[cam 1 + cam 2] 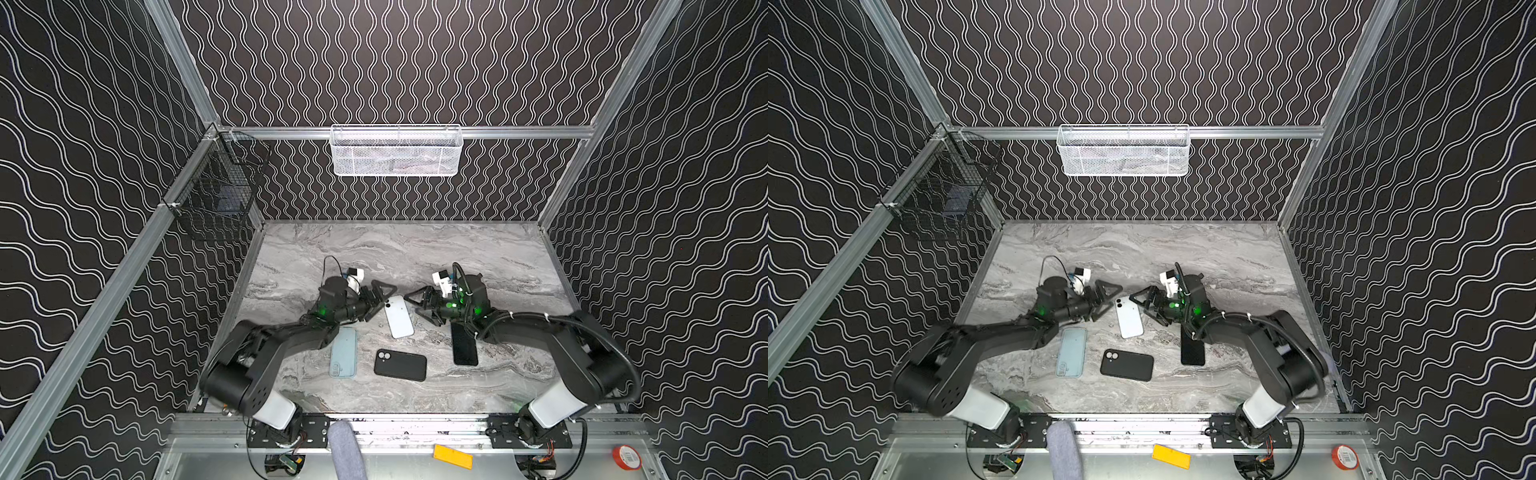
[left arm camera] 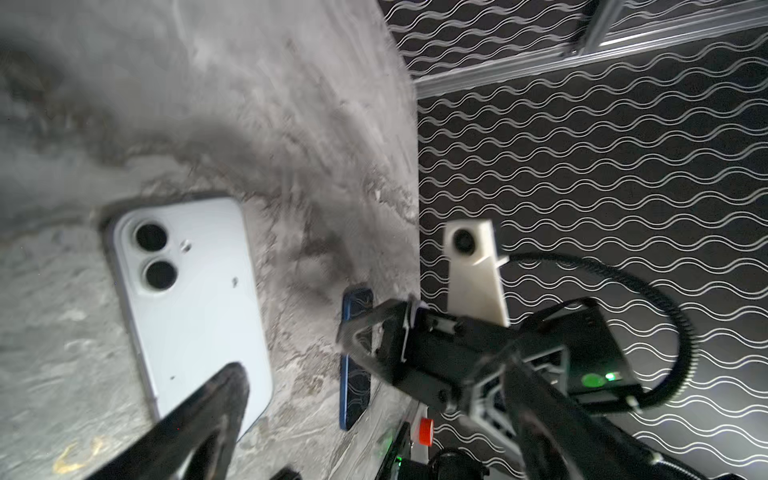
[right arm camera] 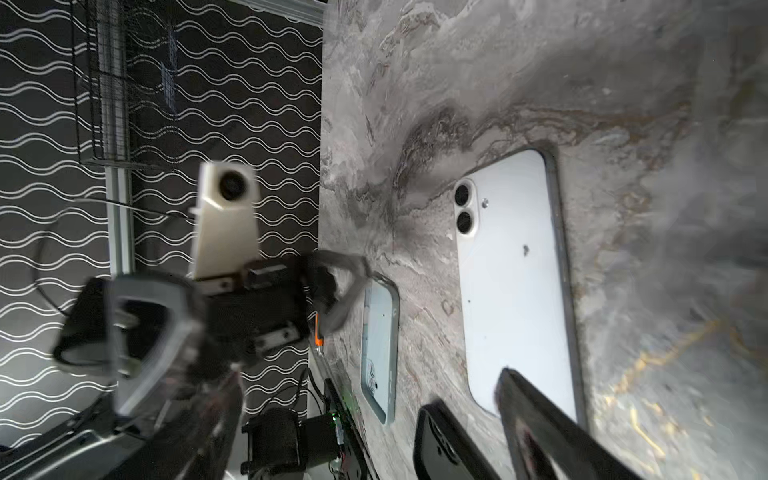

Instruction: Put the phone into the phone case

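A white phone (image 1: 399,316) (image 1: 1128,318) lies camera side up on the marble table (image 1: 478,257), between my two grippers. The left gripper (image 1: 384,300) (image 1: 1111,301) is open at the phone's far left corner and holds nothing. The right gripper (image 1: 412,305) (image 1: 1138,305) is open just off the phone's right edge. In the left wrist view one finger (image 2: 208,415) overlaps the white phone (image 2: 191,299); a right finger (image 3: 540,424) does the same over the phone (image 3: 515,282). A light blue phone case (image 1: 344,352) (image 3: 380,349) lies open side up under the left forearm.
A black case (image 1: 400,365) (image 3: 440,444) with camera holes lies near the front middle. A dark phone (image 1: 464,344) (image 2: 355,361) lies screen up under the right arm. A white mesh basket (image 1: 395,151) and a black wire basket (image 1: 216,191) hang on the walls.
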`<action>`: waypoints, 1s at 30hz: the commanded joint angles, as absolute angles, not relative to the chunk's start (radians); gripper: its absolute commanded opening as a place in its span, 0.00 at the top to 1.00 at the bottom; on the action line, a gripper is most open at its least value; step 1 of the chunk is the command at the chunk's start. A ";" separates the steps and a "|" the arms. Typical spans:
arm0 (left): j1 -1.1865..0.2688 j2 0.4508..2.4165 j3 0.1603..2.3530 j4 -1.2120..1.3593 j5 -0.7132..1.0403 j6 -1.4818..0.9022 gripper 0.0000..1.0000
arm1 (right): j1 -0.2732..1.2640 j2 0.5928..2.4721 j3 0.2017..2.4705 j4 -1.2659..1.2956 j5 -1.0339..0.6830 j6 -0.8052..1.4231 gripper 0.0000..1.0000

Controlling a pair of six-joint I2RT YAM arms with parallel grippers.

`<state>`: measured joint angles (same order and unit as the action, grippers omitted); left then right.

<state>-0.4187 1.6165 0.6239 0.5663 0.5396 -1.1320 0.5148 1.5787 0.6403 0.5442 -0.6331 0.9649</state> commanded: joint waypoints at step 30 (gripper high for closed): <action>-0.330 1.647 1.160 -0.402 0.348 -0.614 0.01 | 0.617 1.799 0.656 0.480 -0.569 0.938 0.01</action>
